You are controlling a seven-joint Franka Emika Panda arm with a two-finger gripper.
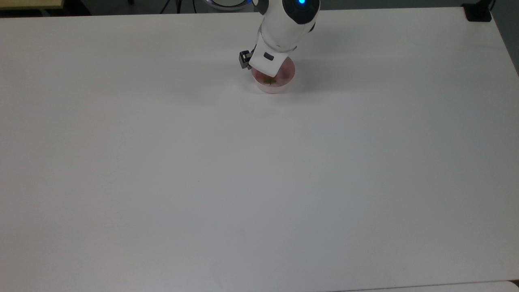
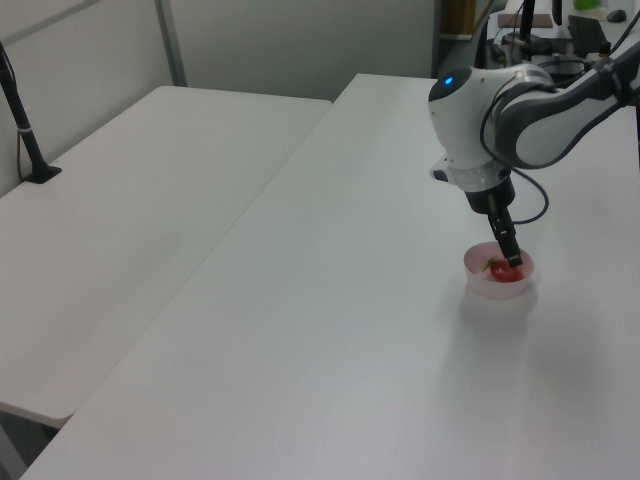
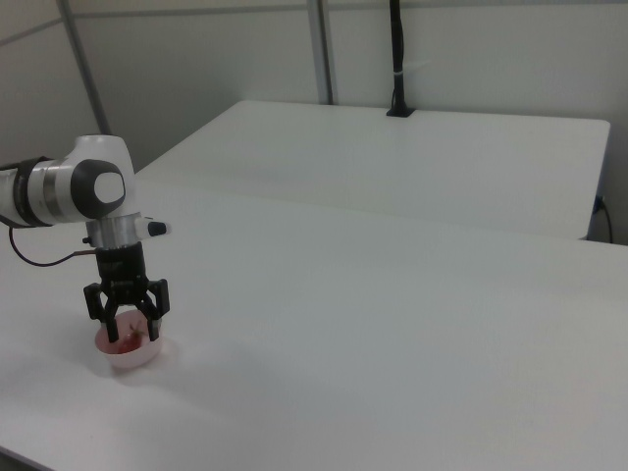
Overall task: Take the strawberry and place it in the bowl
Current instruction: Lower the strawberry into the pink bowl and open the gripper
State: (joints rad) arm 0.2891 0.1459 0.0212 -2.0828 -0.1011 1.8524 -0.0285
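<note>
The pale pink bowl (image 1: 284,86) stands near the far edge of the white table (image 1: 259,182). The red strawberry (image 3: 121,343) lies inside it, and its green cap (image 1: 270,81) shows in the top view. My gripper (image 3: 130,327) hangs at a slant over the bowl, open, with its fingers spread to either side of the strawberry and their tips dipping to about rim height. In the left view the gripper (image 2: 512,257) reaches into the bowl (image 2: 498,287) just above the strawberry (image 2: 497,268). The white wrist (image 1: 267,61) covers part of the bowl in the top view.
A second white table (image 2: 120,230) adjoins this one, with a black clamped post (image 2: 25,125) on it. A black clamp (image 1: 477,12) sits at the far right corner in the top view. Desk clutter (image 2: 590,35) lies behind the arm.
</note>
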